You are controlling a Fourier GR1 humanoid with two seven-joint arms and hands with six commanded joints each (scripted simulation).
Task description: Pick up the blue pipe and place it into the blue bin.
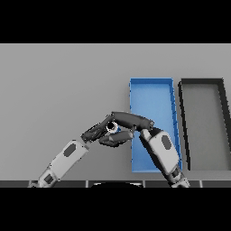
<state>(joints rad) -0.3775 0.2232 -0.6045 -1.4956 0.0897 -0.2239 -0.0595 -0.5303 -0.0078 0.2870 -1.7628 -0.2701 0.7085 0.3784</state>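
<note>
L arm comes in from the table's near edge, lower left, angled up and right. L hand [95,131] sits mid-table just L of the blue bin, fingers stretched out toward the R hand, tips at or very near the pipe; can't tell if they actually clamp it, so grip state unclear.

Pipe [113,127] is between the two hands, only a small pale ring w/ a bit of blue showing, rest hidden by fingers. It's just beside the bin's L wall, nearer the bin's near half, not inside yet. Whether it's off the table can't be told.

R hand [128,127] reaches leftward across the bin's L wall, upper fingers over the pipe and lower fingers/thumb under it, curled round it. Reads as closed on the pipe. R forearm lies over the bin's near R part.

Bin [151,81] R of centre, long axis running away from the robot. Black bin [201,81] just R of it, near the table's R edge.

Handling guess: pipe likely rigid, light, smooth and round, so prone to roll or slip. Best hold is around mid-length w/ thumb opposing fingers, not at the open end.
</note>
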